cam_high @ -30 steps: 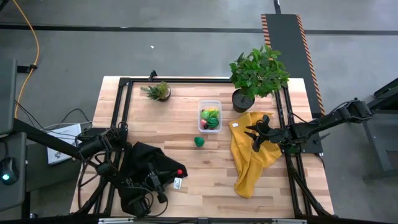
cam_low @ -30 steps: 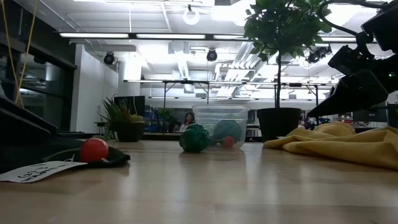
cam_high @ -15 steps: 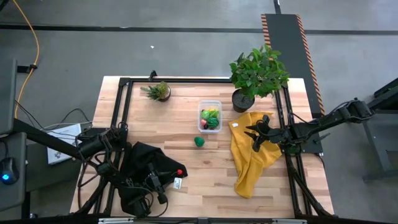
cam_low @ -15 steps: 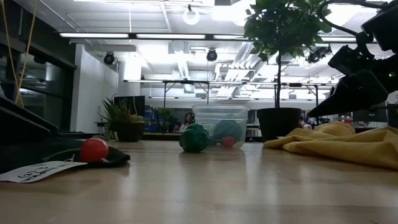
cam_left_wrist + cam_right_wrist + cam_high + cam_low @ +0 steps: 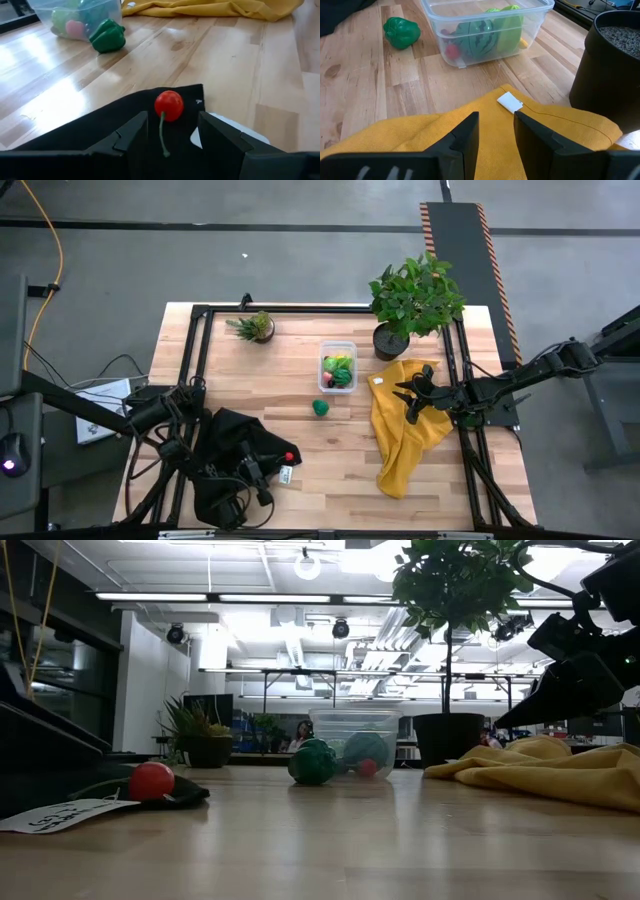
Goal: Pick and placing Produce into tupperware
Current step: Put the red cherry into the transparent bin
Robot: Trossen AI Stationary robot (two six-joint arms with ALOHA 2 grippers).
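Left gripper (image 5: 170, 132): hovering low over the black cloth (image 5: 235, 442), fingers standing apart with nothing between them.
Red cherry (image 5: 169, 105): lying on the black cloth just ahead of the left gripper's fingertips, its green stem trailing back toward the gap.
Green pepper (image 5: 320, 407): sitting on the bare table (image 5: 330, 470), beyond the cherry and just short of the tupperware.
Tupperware (image 5: 337, 366): standing between the small spiky plant (image 5: 255, 326) and the large potted plant (image 5: 412, 300), holding the striped melon (image 5: 475, 44), a yellow-green piece and small red ones.
Right gripper (image 5: 495, 131): hanging over the yellow cloth (image 5: 405, 435), fingers parted and empty; tupperware and pepper lying farther ahead of it.
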